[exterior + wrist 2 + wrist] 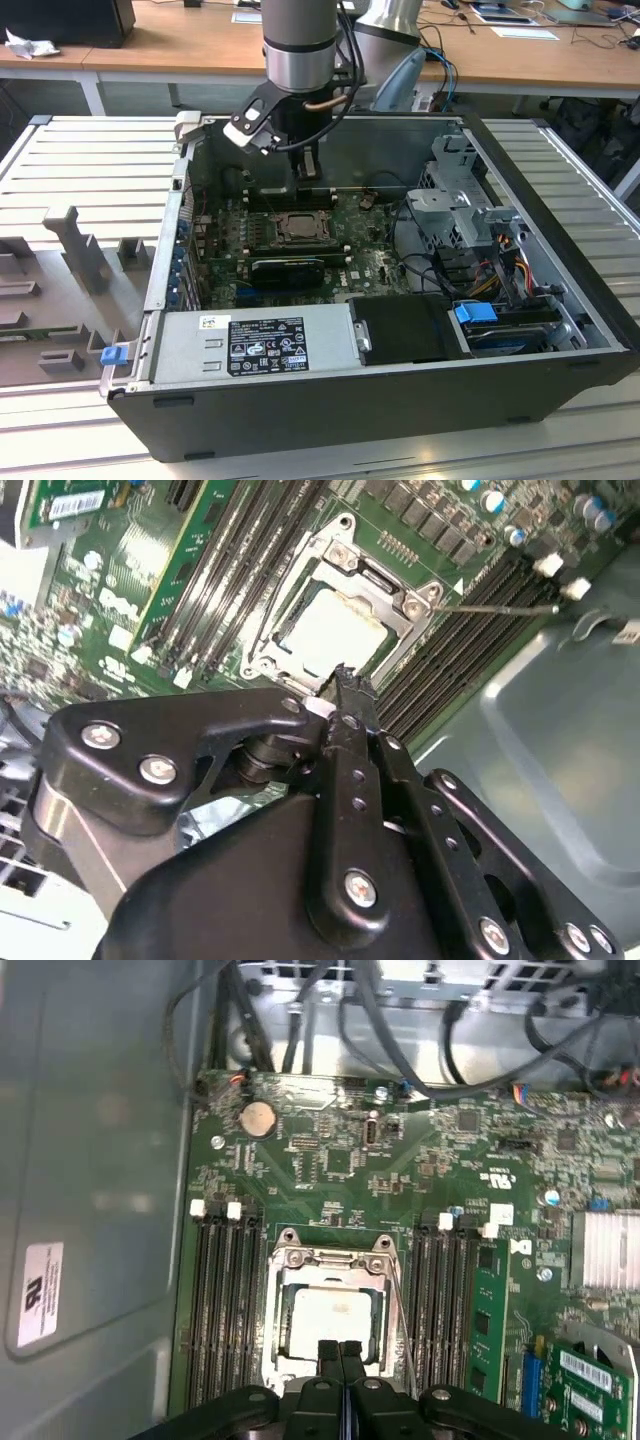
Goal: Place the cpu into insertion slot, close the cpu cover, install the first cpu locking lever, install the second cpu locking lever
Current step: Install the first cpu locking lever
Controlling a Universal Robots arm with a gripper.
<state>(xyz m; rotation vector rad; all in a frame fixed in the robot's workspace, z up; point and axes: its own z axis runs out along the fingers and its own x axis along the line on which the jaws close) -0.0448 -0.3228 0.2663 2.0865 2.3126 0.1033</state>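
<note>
The cpu (330, 1322) lies flat in the insertion slot (297, 228) on the green motherboard, its pale metal face showing in both wrist views (335, 630). The silvery cpu cover (330, 1257) is down around it, framing the chip through its window. A thin wire lever (500, 607) sticks out sideways from the socket's corner, and another thin wire (400, 1320) runs along the socket's side. My gripper (340, 1348) is shut with nothing between its fingers. It hangs just above the socket's edge, at the rear side in the exterior view (306, 172).
Black memory slots (225, 1300) flank the socket on both sides. A black graphics card (288, 268) lies in front of the socket in the exterior view. The grey power supply (255, 345), the drive cage (465, 215) and cable bundles (400, 1050) crowd the case, and its walls enclose everything.
</note>
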